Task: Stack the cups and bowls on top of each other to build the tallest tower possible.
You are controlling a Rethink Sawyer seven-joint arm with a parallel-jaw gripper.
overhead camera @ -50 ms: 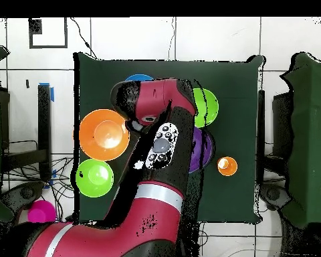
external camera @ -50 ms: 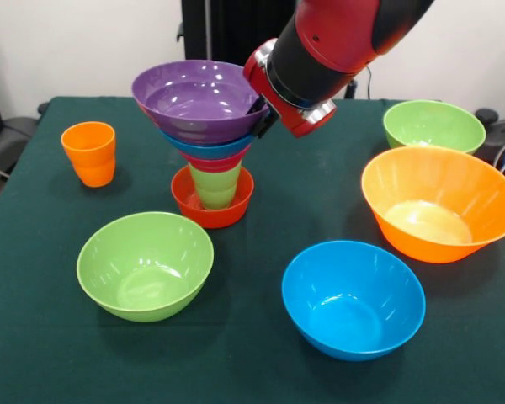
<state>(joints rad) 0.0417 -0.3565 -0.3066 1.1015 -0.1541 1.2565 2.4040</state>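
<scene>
The tower (external camera @ -50 ms: pixel 209 151) stands left of the table's middle. A small red-orange bowl (external camera @ -50 ms: pixel 212 206) is its base, and a light green cup (external camera @ -50 ms: pixel 215 183) stands in it. Above come a pink bowl (external camera @ -50 ms: pixel 212 162), a blue bowl (external camera @ -50 ms: pixel 204 146) and a purple bowl (external camera @ -50 ms: pixel 198 99) on top. My gripper (external camera @ -50 ms: pixel 260 118) is at the purple bowl's right rim, and its hold there is hidden. From overhead the arm covers most of the tower, leaving only part of the purple bowl (overhead camera @ -50 ms: pixel 204 150) in sight. An orange cup (external camera @ -50 ms: pixel 89 153) (overhead camera @ -50 ms: pixel 227 166) stands alone to the left.
Loose bowls stand around the tower: a lime green bowl (external camera @ -50 ms: pixel 145 265) (overhead camera @ -50 ms: pixel 206 107) in front, a blue bowl (external camera @ -50 ms: pixel 353 299) front right, a very large orange bowl (external camera @ -50 ms: pixel 440 202) (overhead camera @ -50 ms: pixel 104 134) at right and a green bowl (external camera @ -50 ms: pixel 433 126) (overhead camera @ -50 ms: pixel 94 177) behind it.
</scene>
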